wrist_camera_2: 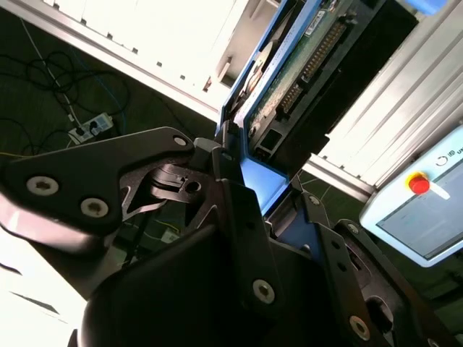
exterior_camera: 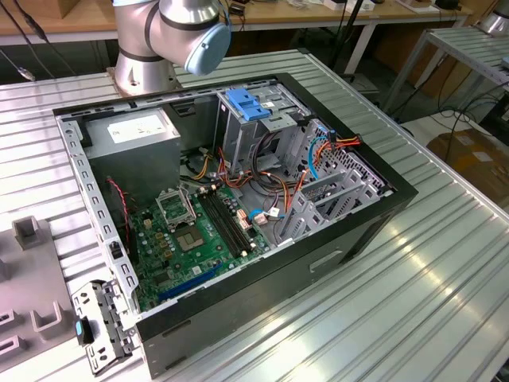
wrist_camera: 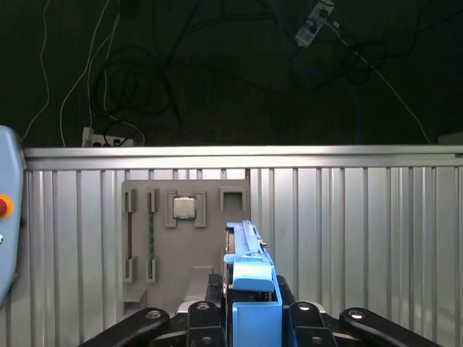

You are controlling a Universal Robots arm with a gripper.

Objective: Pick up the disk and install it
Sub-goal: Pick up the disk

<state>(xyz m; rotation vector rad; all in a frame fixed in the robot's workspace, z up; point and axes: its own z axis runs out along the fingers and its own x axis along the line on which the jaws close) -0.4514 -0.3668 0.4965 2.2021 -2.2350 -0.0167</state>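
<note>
Right now I have the disk (wrist_camera: 246, 249) pinched in my pincer (wrist_camera: 249, 293). In both wrist views the fingers (wrist_camera_2: 231, 210) press on its blue rails from either side. It stands on edge between them, its long axis running straight out from the wrist, away from me. So the disk lies nowhere on the surface (exterior_camera: 413, 302); it is up in the air, at the pincer itself.

Taking the exterior view from its left, a grey tray (exterior_camera: 32, 302) of holders comes first, with a loose metal bracket (exterior_camera: 99, 330) just beside it. Then comes the open case (exterior_camera: 342, 239). Inside it the power supply (exterior_camera: 131, 135) and motherboard (exterior_camera: 195, 231) sit towards that view's left. The cage (exterior_camera: 246, 135) with its blue latch (exterior_camera: 248, 105) and the bays (exterior_camera: 334, 187) sit towards its right. The base of my arm (exterior_camera: 171, 32) stands beyond the case.

The first wrist view looks along the disk's upper rail to the tray, where a chip (wrist_camera: 183, 207) is seated, and past the surface's edge to cables (wrist_camera: 130, 79) on a dark floor. The second wrist view adds the disk's green board (wrist_camera_2: 304, 61) with its connector, and a pale pendant (wrist_camera_2: 419, 210) with a red button. Since the tray, not the cage, lies beyond the disk, I judge it lifted but not yet at the case.
</note>
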